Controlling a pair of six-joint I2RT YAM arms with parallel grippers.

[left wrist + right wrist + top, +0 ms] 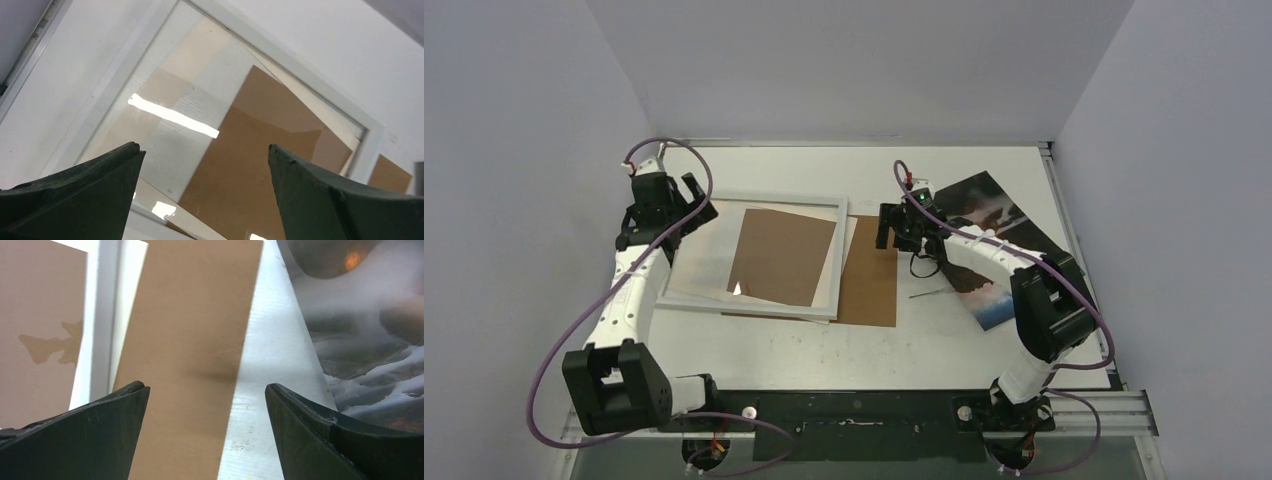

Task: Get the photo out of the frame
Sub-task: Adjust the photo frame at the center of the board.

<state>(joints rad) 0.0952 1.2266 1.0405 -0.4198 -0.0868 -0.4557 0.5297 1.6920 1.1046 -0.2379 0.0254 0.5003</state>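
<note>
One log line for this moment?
photo: out, on table right of frame | left gripper: open, empty, above frame | right gripper: open, empty, above backing board

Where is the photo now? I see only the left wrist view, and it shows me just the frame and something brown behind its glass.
Observer: The photo lies flat on the table, to the right of the frame, fully outside it.
Operator: Does the right gripper hold it?
Observer: No. The right gripper is open and empty, over the table strip between the photo and the brown backing board.
Operator: Is anything covering the photo?
Observer: Yes, in the top view the right arm hides its middle part.
</note>
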